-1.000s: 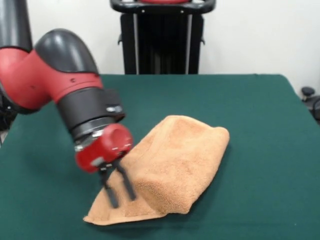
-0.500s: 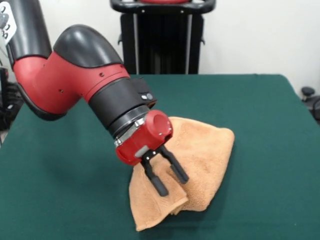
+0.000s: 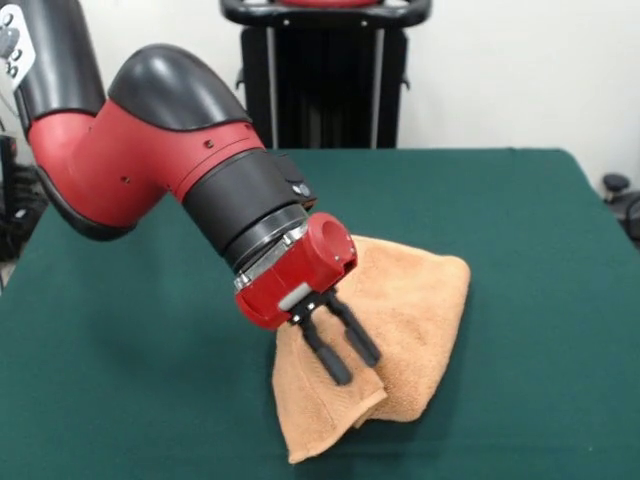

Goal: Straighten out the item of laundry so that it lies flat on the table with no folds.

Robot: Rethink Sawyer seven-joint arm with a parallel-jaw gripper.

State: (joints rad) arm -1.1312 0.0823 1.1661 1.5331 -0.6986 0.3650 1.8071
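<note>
Showing no readable label, towel [image 3: 405,330] lies folded.

We see the Sawyer arm [image 3: 150,150] built of rounded red shells joined by glossy black caps, its upper link black and tubular, with a small white sticker bearing dark marks near the top. Behind the tool runs a black cylindrical wrist section [image 3: 240,205], edged by a thin silver ring and carrying a small dark fitting on its side. Next comes a red, drum-shaped end housing with a round recess on its face and a small grey plate on its underside. From it project the gripper [image 3: 350,364] and its two slim black fingers [image 3: 328,358], each ending in a rounded tip.
</note>
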